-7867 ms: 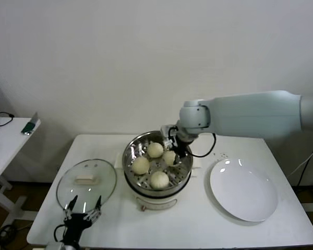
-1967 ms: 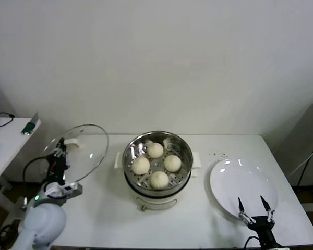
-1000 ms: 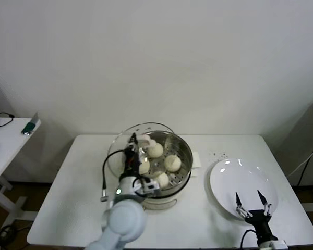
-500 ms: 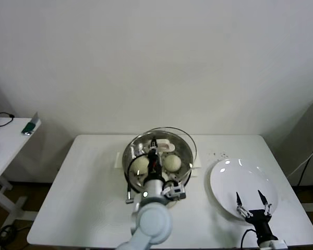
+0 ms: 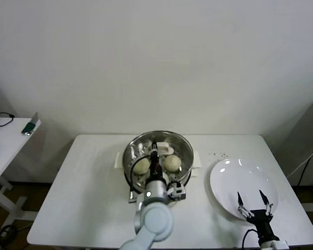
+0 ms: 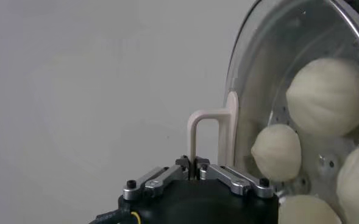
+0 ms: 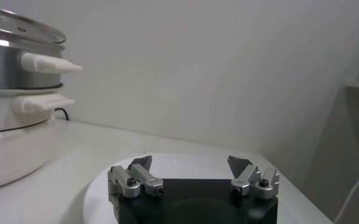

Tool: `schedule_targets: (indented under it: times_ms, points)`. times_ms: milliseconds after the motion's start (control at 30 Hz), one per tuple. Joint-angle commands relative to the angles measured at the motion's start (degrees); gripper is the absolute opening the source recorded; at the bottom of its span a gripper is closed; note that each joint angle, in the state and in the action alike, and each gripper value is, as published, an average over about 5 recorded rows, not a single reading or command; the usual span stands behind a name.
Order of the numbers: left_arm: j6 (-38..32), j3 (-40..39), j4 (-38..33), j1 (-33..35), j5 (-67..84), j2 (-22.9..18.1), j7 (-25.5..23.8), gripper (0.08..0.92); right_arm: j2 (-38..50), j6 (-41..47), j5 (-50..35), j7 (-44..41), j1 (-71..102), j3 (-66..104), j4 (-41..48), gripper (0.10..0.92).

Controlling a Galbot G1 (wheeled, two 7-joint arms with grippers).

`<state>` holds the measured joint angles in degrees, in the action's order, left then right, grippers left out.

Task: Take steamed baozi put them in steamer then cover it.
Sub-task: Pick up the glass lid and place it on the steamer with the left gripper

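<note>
Lid handle pinched tight in my left gripper — I grip it there so the glass hangs level and settles squarely on the steamer rim. Directly beneath my gripper, under the glass, sit the baozi, inside the steel basket. My right gripper waits with jaws spread wide and empty, low over the white plate on the table — well clear of the pot.

White table, white plate — right side, side desk
</note>
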<state>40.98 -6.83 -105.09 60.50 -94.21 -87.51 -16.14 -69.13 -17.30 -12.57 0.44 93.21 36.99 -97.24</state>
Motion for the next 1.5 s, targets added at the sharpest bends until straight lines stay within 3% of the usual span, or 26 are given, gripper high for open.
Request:
schedule_targets:
  times_ms: [33, 633, 800, 1033, 1133, 1233, 1400, 1500]
  points:
    - [-0.56, 0.67, 2.00, -0.02, -1.97, -0.27, 0.22, 0.148, 0.02, -0.34, -0.05, 0.02, 0.09, 0.12, 0.06, 0.823]
    - [-2.46, 0.75, -0.12, 1.20, -2.00, 1.20, 0.52, 0.154, -0.29, -1.18, -0.48, -0.05, 0.14, 0.07, -0.01, 0.823]
    - [-2.09, -0.23, -3.54, 1.51, 0.19, 2.75, -0.65, 0.248, -0.27, -0.72, -0.75, -0.04, -0.05, -0.05, -0.13, 0.823]
    - [-1.76, -1.51, -12.28, 3.21, 6.35, 7.73, -1.79, 0.465, -0.07, 0.63, -0.64, -0.19, -0.36, -0.13, -0.40, 0.823]
    - [-3.07, -1.07, -16.86, 5.38, 12.09, 11.00, 1.37, 0.568, 0.12, 1.30, -2.26, 1.01, -0.49, -0.48, -0.78, 0.823]
    - [-7.52, 2.15, -20.45, 9.13, 20.17, 13.65, 7.77, 0.672, 0.32, 1.24, -5.16, 2.71, -0.67, -0.90, -1.41, 0.823]
    - [-19.13, 13.49, -22.00, 15.87, 45.20, 15.10, 21.99, 0.792, 0.44, -0.28, -7.26, 3.35, -1.06, -1.20, -2.41, 0.823]
    - [-25.03, 23.04, -22.51, 19.70, 61.52, 15.03, 27.44, 0.818, 0.46, -0.29, -7.72, 3.29, -1.10, -1.42, -2.66, 0.823]
